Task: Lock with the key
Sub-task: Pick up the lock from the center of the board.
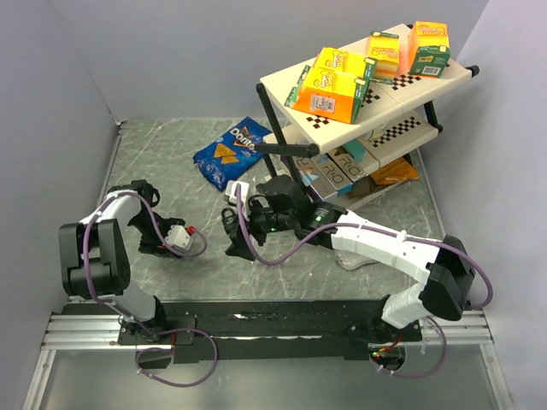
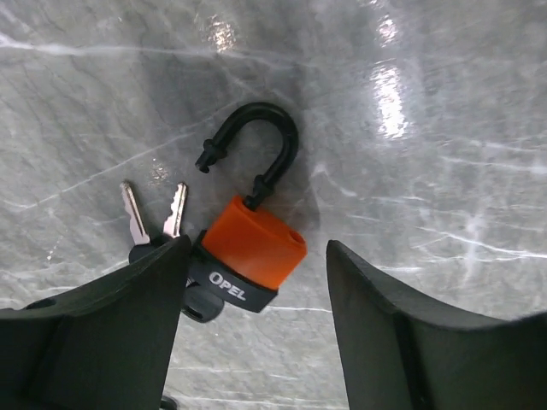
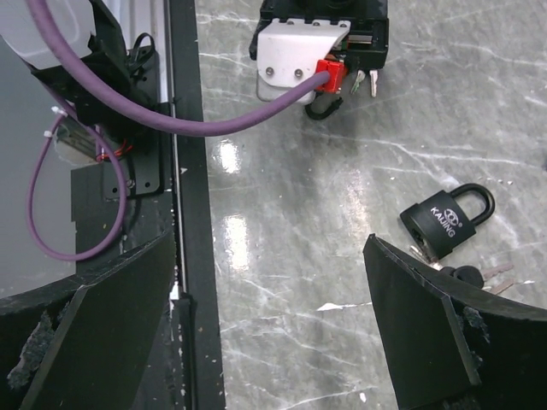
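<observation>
An orange padlock [image 2: 248,235] lies on the grey marbled counter [image 2: 427,128], its black shackle [image 2: 256,141] swung open and pointing away from the camera. Two silver keys [image 2: 154,213] fan out just beside the body's left side. Whether another key sits in the keyway cannot be told, as the near end is hidden behind a finger.

The left hand [image 2: 258,256] hovers low over this lock, its fingers spread wide with the orange body between them, holding nothing. The left arm is folded back close to its base, wrist tipped down at the counter.

The step looks like taking hold of the lock body. To do it well, the fingers should close squarely on the flat sides of the body, clear of the keys and the shackle, so the shackle can be turned back and pressed home.

The right arm reaches across the middle of the counter. The right hand [image 3: 269,256] is also spread wide and empty, with a black padlock [image 3: 444,224], shackle closed, lying near its right finger.
</observation>
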Action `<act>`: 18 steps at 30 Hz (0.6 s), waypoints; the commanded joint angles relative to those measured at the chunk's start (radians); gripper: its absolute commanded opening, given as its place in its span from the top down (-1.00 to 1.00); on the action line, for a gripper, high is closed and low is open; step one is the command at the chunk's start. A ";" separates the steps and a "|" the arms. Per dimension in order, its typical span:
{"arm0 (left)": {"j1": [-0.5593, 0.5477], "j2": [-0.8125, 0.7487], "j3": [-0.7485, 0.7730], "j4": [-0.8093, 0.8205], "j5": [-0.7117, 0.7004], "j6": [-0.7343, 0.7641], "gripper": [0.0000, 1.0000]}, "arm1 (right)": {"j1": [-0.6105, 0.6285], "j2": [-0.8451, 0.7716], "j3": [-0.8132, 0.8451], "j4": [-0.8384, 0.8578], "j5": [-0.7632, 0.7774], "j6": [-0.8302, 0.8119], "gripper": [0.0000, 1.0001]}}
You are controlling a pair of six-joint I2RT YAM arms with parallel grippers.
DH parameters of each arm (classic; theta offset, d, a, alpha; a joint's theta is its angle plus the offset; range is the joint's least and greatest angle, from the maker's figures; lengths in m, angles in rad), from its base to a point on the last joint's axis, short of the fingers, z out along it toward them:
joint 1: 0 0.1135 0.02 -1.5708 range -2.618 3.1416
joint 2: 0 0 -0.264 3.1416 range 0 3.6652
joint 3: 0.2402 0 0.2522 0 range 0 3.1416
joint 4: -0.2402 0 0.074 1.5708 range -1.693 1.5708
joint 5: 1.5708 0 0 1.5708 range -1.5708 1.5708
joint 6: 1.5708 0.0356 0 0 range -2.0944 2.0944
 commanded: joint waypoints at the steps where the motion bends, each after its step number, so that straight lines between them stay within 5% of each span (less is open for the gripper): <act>1: -0.004 0.029 -0.014 0.055 -0.014 0.420 -0.38 | -0.018 -0.024 0.020 0.004 -0.036 0.024 -1.00; 5: -0.002 0.048 -0.027 0.107 0.004 0.408 -0.36 | -0.027 -0.007 0.037 -0.011 -0.036 0.024 -1.00; 12: 0.001 0.109 0.028 0.125 0.044 0.295 -0.02 | -0.054 0.013 0.059 -0.026 -0.062 0.042 -1.00; 18: -0.002 0.150 0.136 0.098 0.177 -0.013 0.24 | -0.061 0.030 0.071 -0.023 -0.077 0.042 -1.00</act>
